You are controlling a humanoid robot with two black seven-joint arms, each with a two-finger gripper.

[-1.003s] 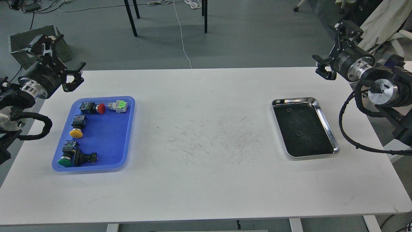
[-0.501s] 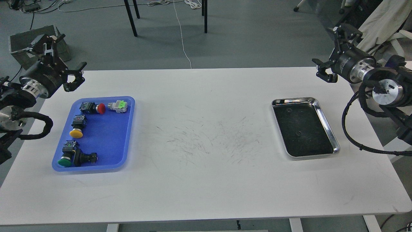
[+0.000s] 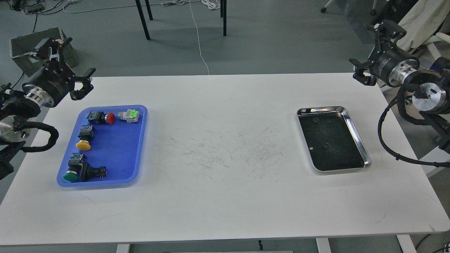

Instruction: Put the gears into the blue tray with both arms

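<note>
The steel tray (image 3: 355, 135) lies empty, well apart from the blue tray (image 3: 116, 151). Right gripper (image 3: 375, 49) and left gripper (image 3: 68, 66) hang spread and empty.

I can read no text, label, brand or number anywhere; the coloured push-button switches (image 3: 101, 117) in the rectangular blue plastic tray (image 3: 119, 154) near the white table's (image 3: 225, 196) left edge show no legible markings.
</note>
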